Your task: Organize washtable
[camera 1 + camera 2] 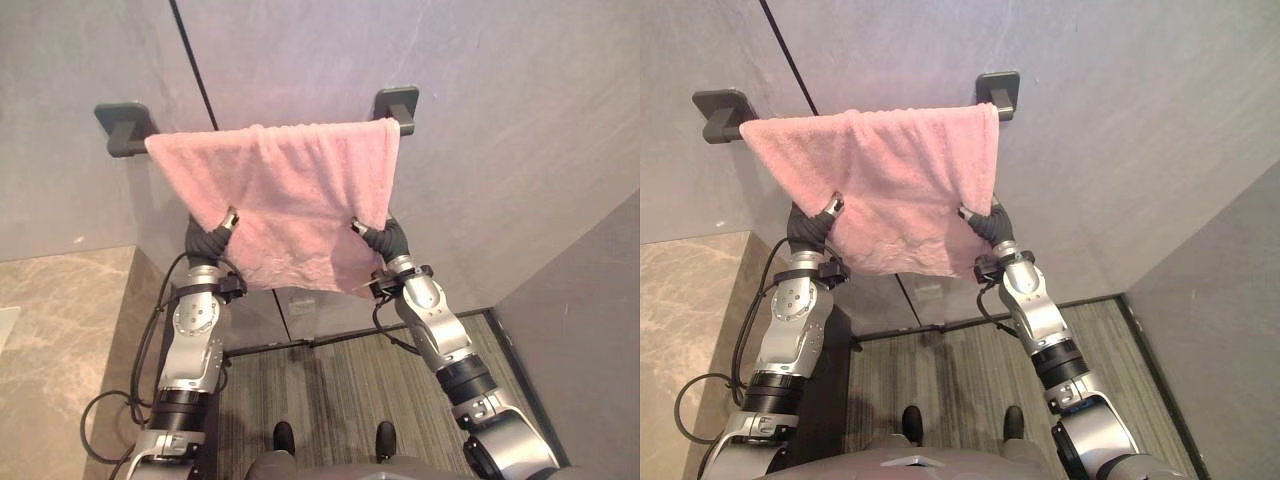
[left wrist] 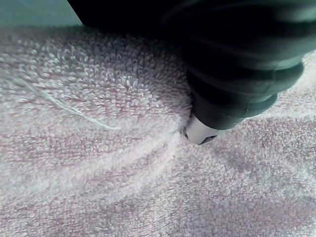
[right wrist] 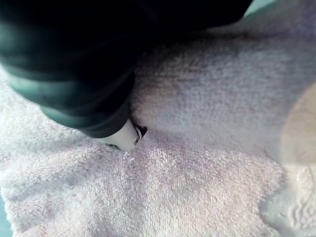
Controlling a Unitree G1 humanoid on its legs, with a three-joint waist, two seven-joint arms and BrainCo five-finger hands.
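Observation:
A pink towel (image 1: 285, 200) hangs over a dark wall rail between two brackets (image 1: 122, 128) (image 1: 397, 103). Its front flap is lifted out from the wall. My left hand (image 1: 215, 238) holds the flap's lower left part, the thumb (image 2: 200, 132) pressed into the towel (image 2: 98, 163) so that creases run out from it; the fingers are behind the cloth. My right hand (image 1: 385, 238) grips the lower right edge the same way, thumb (image 3: 123, 138) on the front of the towel (image 3: 207, 173), fingers hidden behind.
The grey wall (image 1: 500, 150) behind has a dark vertical seam. A marble counter (image 1: 50, 330) lies at the lower left. A striped floor mat (image 1: 340, 380) is below, and a grey side wall (image 1: 590, 330) closes in at the right.

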